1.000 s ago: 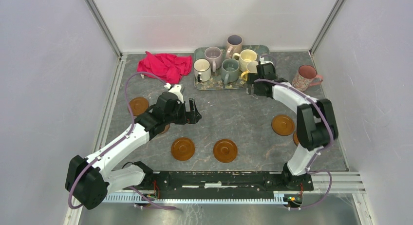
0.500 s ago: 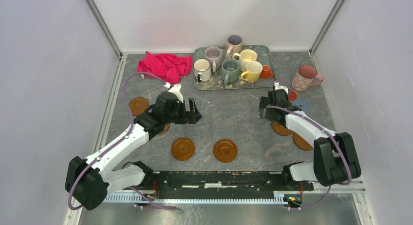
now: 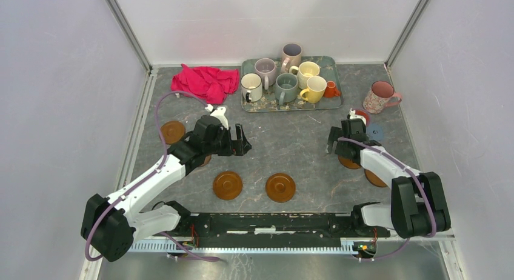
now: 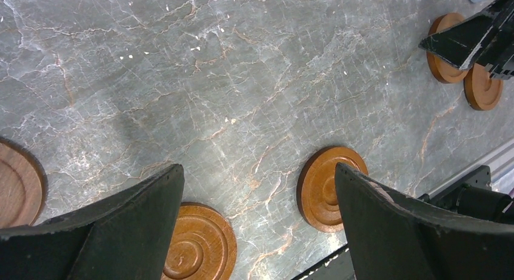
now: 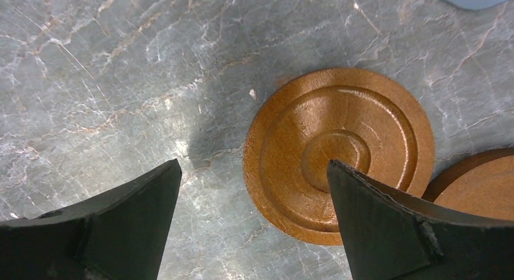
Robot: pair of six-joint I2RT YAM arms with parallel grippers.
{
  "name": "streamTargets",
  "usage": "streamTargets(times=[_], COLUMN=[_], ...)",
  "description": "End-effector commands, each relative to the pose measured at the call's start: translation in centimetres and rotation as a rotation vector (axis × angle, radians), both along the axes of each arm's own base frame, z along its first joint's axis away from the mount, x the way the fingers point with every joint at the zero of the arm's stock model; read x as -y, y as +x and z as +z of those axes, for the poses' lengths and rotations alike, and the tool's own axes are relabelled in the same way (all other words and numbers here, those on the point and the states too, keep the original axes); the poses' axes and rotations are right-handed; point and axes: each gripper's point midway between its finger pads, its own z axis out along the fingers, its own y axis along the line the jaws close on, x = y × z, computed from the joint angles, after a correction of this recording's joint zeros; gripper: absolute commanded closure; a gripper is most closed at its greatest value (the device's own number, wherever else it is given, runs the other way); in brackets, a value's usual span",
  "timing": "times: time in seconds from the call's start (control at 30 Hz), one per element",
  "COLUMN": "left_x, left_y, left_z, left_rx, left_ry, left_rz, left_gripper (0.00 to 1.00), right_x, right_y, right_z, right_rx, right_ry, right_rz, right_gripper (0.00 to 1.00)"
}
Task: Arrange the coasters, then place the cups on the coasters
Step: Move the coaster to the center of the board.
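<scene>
Top external view: most cups stand crowded on the teal tray at the far side of the tabletop. A pink floral mug stands alone on the tabletop to the tray's right. Two amber coasters lie side by side near the arm bases, and a third coaster lies near the left edge. The left tool hangs released over bare tabletop, grasping nothing. The right tool, jaws spread wide and empty, hovers low over a ringed coaster, with a neighbouring coaster just beside it. A blue coaster lies near.
</scene>
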Motion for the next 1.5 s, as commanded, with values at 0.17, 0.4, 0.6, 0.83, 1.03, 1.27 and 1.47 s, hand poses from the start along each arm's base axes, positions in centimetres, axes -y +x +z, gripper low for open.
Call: streamTargets(times=[0.17,0.4,0.6,0.83,1.03,1.27,1.47], left_x=[0.4,0.5,0.7,0.6,0.4,0.3,0.5], left_y=[0.5,0.4,0.4,0.3,0.5,0.6,0.6], left_z=[0.9,0.5,0.2,0.2,0.5,0.3,0.3], left_rx=[0.046,0.034,0.023,0.022,0.037,0.033,0.029], left_ry=[-0.026,-0.033,-0.041,-0.04,-0.035,-0.027,-0.022], left_rz=[-0.023,-0.021,-0.023,-0.02,-0.014,-0.008,-0.016], left_gripper=[0.0,0.0,0.0,0.0,0.0,0.0,0.0], right_x=[-1.9,-4.4,-8.3,-11.5,-13.7,-14.8,-15.3], right_y=[-0.2,-1.3,-2.5,-3.3,-3.9,-4.7,-4.2], right_z=[-0.4,-1.0,-2.2,-2.2,-1.6,-2.1,-1.8], right_rx=[0.033,0.025,-0.006,-0.016,0.002,-0.008,-0.002], right_ry=[0.108,0.127,0.14,0.164,0.201,0.207,0.196], right_rz=[0.038,0.103,0.189,0.251,0.292,0.323,0.334], right_gripper=[0.02,0.02,0.02,0.02,0.02,0.02,0.02])
